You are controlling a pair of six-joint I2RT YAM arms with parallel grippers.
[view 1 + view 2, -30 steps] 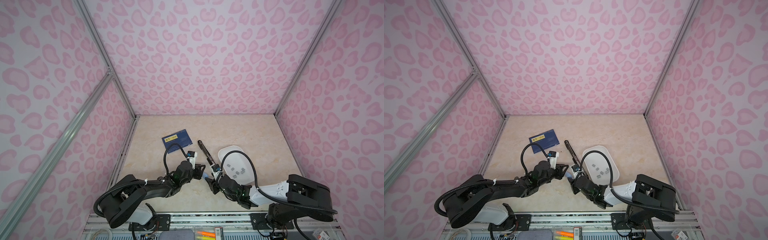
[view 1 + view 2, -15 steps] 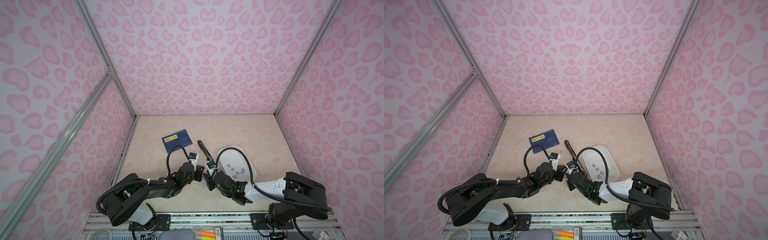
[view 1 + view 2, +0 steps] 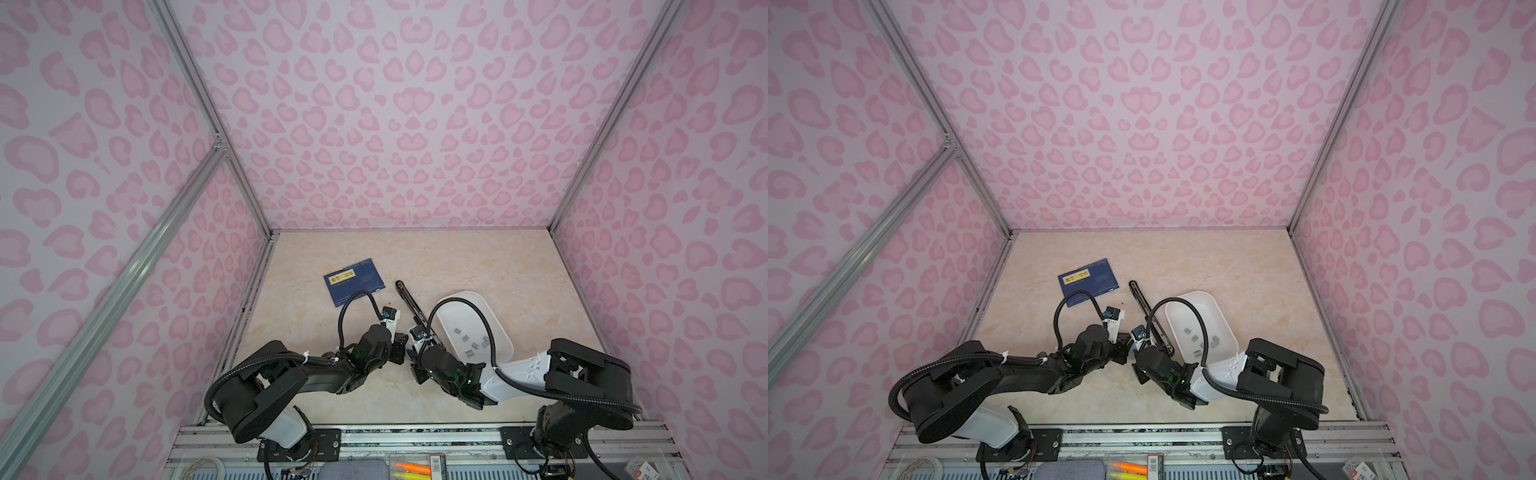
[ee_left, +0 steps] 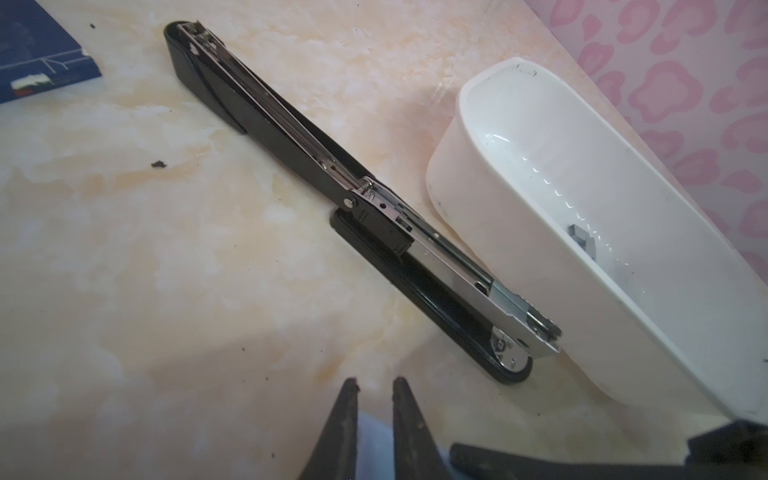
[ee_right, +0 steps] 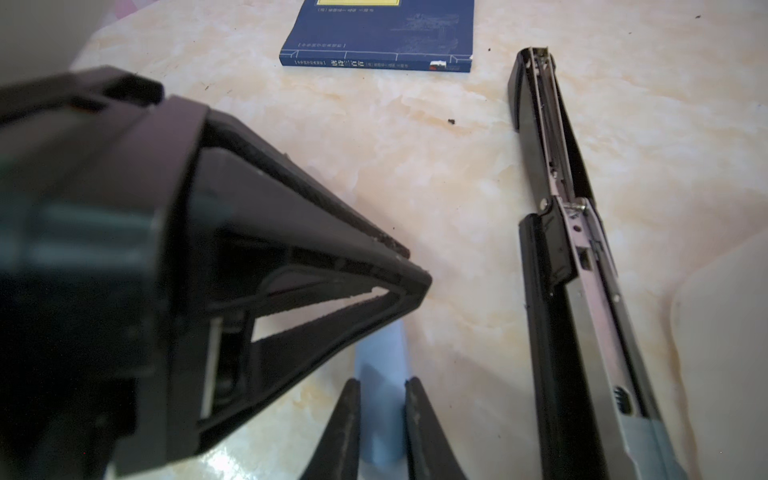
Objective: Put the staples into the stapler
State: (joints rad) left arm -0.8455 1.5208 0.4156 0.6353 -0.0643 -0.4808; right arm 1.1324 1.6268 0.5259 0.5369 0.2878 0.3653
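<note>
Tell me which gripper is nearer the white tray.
Right. The right gripper sits just across the stapler from the white tray; the left gripper faces it from farther off.

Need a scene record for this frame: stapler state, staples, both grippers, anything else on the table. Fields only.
stapler: black, opened out flat on the table, metal rail exposed, lying alongside the white tray
staples: grey strips loose in the white tray
left gripper: shut on a light-blue piece
right gripper: shut on the same light-blue piece, facing the left gripper
other: blue book flat on the table, beyond the stapler's far end
</note>
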